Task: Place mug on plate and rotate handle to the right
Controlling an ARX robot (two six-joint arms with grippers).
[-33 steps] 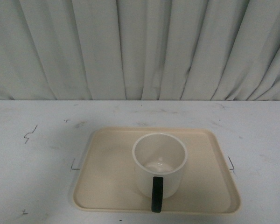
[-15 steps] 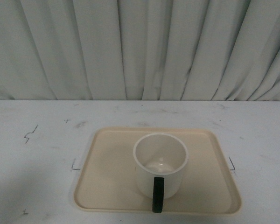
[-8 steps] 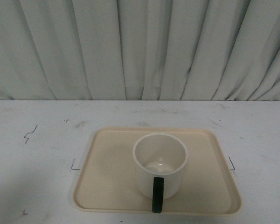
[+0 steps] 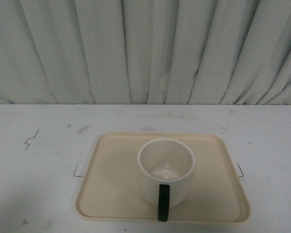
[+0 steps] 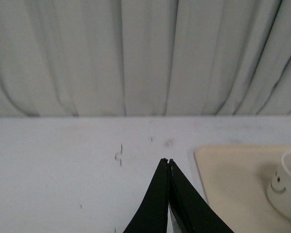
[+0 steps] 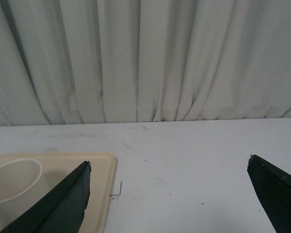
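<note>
On the plate (image 4: 111, 187) — upright mug (image 4: 177, 190), handle (image 4: 163, 203) toward camera, curtain (image 4: 145, 48) behind.

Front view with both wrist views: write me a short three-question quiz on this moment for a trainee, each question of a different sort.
1. True or false: the mug stands upright on the plate.
2. Pick one: in the front view the handle points A) to the right, B) toward the camera, C) to the left.
3. One word: of the left gripper and the right gripper, which one is open?

Key: 1 true. 2 B. 3 right; the left one's fingers are pressed together on nothing.
</note>
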